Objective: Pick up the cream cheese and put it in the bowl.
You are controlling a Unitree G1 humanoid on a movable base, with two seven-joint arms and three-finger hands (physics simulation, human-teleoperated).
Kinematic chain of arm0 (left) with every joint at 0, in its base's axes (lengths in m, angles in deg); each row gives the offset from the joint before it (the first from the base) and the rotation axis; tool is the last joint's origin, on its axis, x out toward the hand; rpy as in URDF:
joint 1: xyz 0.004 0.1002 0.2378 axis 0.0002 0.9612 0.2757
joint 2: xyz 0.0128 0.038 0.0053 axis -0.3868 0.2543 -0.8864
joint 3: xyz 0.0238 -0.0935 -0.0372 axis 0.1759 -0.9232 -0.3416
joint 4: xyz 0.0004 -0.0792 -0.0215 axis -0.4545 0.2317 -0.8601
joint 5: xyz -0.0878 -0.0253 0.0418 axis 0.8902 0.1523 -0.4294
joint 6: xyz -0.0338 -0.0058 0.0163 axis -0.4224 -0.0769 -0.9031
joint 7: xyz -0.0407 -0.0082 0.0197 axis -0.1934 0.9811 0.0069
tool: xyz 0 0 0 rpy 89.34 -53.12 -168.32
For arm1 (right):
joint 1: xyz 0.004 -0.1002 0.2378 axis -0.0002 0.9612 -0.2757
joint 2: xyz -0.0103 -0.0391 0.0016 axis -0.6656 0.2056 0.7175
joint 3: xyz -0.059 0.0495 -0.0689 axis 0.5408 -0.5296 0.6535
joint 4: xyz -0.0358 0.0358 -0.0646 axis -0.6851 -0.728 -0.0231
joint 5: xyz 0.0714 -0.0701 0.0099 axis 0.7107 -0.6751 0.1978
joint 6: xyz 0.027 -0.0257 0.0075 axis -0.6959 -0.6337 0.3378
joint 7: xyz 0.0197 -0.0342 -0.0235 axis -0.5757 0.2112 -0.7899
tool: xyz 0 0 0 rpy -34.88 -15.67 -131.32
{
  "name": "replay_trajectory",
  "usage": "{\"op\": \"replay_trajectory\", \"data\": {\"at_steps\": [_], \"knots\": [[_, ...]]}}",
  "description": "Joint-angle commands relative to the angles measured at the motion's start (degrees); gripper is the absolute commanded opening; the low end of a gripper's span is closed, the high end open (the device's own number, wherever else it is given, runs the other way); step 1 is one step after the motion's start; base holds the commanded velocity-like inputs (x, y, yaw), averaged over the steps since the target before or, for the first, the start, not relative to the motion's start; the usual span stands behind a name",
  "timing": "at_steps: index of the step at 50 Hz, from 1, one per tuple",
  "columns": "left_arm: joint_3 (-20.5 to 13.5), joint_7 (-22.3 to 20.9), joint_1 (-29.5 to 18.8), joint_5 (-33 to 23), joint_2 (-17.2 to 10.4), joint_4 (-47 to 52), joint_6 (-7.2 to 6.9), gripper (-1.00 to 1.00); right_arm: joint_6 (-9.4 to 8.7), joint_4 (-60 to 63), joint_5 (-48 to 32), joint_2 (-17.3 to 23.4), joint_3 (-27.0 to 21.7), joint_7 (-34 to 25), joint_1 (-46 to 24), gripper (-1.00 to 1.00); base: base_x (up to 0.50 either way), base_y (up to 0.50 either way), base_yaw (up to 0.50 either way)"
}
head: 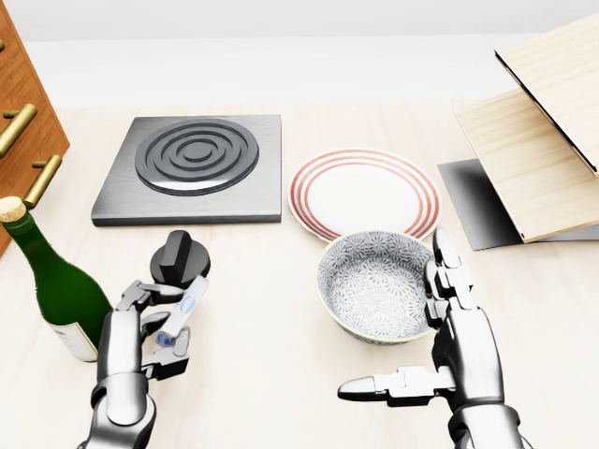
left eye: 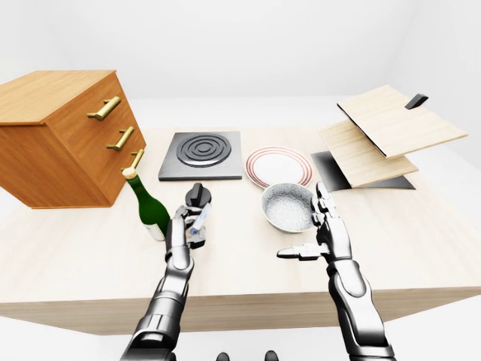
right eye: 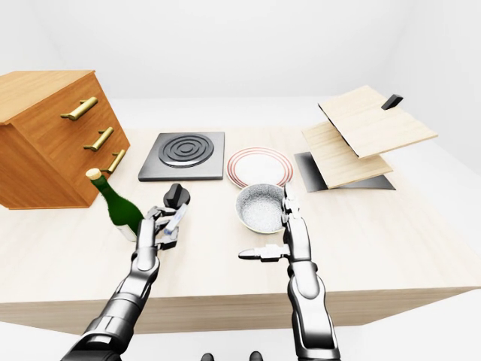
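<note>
The cream cheese (head: 182, 314) sat tilted in the left hand (head: 140, 337), whose fingers (head: 157, 294) were closed around it just above the bench (head: 271, 355). The grasp looked done; carrying it right to the empty bowl (head: 374, 285) remained. The right hand (head: 440, 351) hovered beside the bowl with fingers spread wide.

A long pale wooden table (left eye: 421, 248) fills the room, its light edge running along the bottom of the left-eye view. At about ten o'clock on it sits a brown wooden drawer cabinet (left eye: 64, 135) with three brass handles (left eye: 120, 138). At about two o'clock, light wooden boards (left eye: 383, 135) lie stacked at a tilt over a dark base. The walls (left eye: 240, 45) are plain white, evenly and softly lit, and the floor (left eye: 436, 338) is pale too.
</note>
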Motion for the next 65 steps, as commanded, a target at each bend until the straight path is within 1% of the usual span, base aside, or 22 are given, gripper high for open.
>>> {"op": "replay_trajectory", "data": {"at_steps": [1,2,9,13,14,20,27,33,34,38,41,42,43,44,45,47,48,51,54,57,60,65], "knots": [[0.29,-0.16,0.81,1.37,0.19,-1.35,0.0,-0.76,0.35,-0.27,-0.02,-0.02,0.07,-0.04,0.11,1.0,0.0,0.0,0.0],[0.34,-0.03,0.89,1.26,0.21,-1.42,0.0,-1.0,0.48,-0.37,-0.02,-0.02,0.04,0.0,0.13,1.0,0.0,0.0,0.0],[0.34,0.26,0.39,1.25,0.08,-3.34,0.0,-1.0,0.68,-0.54,-0.06,-0.04,0.12,-0.03,0.15,1.0,0.0,0.0,0.0],[0.64,0.25,1.56,0.8,0.3,-1.14,0.0,-1.0,0.68,-0.6,-0.17,-0.06,0.2,0.04,0.11,1.0,0.0,0.0,0.0],[0.85,0.03,2.97,0.53,0.55,1.84,0.0,-1.0,0.7,-0.68,-0.2,-0.06,0.23,0.05,0.1,1.0,0.0,0.0,0.0],[1.36,-1.59,7.86,-0.54,1.53,12.86,0.0,-1.0,0.75,-0.79,-0.23,-0.06,0.26,0.07,0.07,1.0,0.0,0.0,0.0],[2.99,-3.89,14.0,-2.64,3.36,26.91,0.0,-1.0,0.98,-1.33,-0.35,-0.07,0.34,0.15,-0.16,1.0,0.0,0.0,0.0],[4.72,-6.08,17.46,-3.75,4.62,35.59,0.0,-1.0,0.96,-1.81,-0.25,-0.01,0.28,0.06,-0.54,1.0,0.0,0.0,0.0],[4.93,-6.09,17.71,-4.11,4.71,36.38,-0.37,-1.0,0.98,-1.93,-0.24,0.0,0.25,0.05,-0.6,1.0,0.0,0.0,0.0],[5.56,-6.87,18.68,-4.83,5.01,40.2,-2.65,-1.0,0.85,-1.64,-0.19,0.01,0.24,-0.04,-0.41,1.0,0.0,0.0,0.0],[6.39,-7.7,19.78,-5.42,5.43,44.43,-5.15,-1.0,0.87,-1.58,-0.07,0.05,0.11,-0.13,-0.39,1.0,0.0,0.0,0.0],[6.53,-7.81,19.8,-5.48,5.47,45.05,-5.54,-1.0,0.86,-1.56,-0.06,0.05,0.1,-0.14,-0.4,1.0,0.0,0.0,0.0],[6.91,-8.21,19.95,-5.78,5.72,47.15,-7.03,-1.0,0.81,-1.38,-0.11,0.02,0.16,-0.14,-0.26,1.0,0.0,0.0,0.0],[7.1,-8.41,19.79,-5.92,5.82,48.29,-7.94,-1.0,0.78,-1.24,-0.14,-0.01,0.21,-0.14,-0.17,1.0,0.0,0.0,0.0],[7.14,-8.4,19.78,-5.91,5.81,48.36,-8.0,-1.0,0.78,-1.23,-0.14,-0.01,0.21,-0.14,-0.17,1.0,0.0,0.0,0.0],[7.06,-8.83,18.82,-5.73,5.91,49.51,-9.68,-1.0,1.06,-1.6,-0.21,0.01,0.22,-0.14,-0.26,1.0,0.0,0.0,0.0],[7.04,-8.92,18.52,-5.65,5.94,50.01,-10.0,-1.0,1.06,-1.58,-0.23,0.01,0.25,-0.15,-0.23,1.0,0.0,0.0,0.0],[7.07,-9.34,17.65,-5.37,6.09,51.62,-10.0,-1.0,0.88,-1.45,-0.31,-0.04,0.32,-0.09,-0.23,1.0,0.0,0.0,0.0],[6.85,-9.8,15.99,-4.74,6.21,52.5,-10.0,-1.0,1.29,-2.24,-0.3,0.04,0.19,-0.08,-0.57,1.0,0.0,0.0,0.0],[7.29,-9.98,14.93,-4.81,6.57,53.92,-10.0,-1.0,1.05,-1.83,-0.23,0.08,0.11,-0.15,-0.45,1.0,0.0,0.0,0.0],[7.75,-10.09,12.69,-4.58,7.13,53.96,-10.0,-1.0,0.39,-0.46,-0.05,0.15,-0.08,-0.34,0.07,1.0,0.0,0.0,0.0],[7.66,-9.47,8.34,-4.08,7.66,50.85,-10.0,-1.0,-0.79,2.63,0.25,0.23,-0.49,-0.87,1.43,1.0,0.0,0.0,0.0]]}}
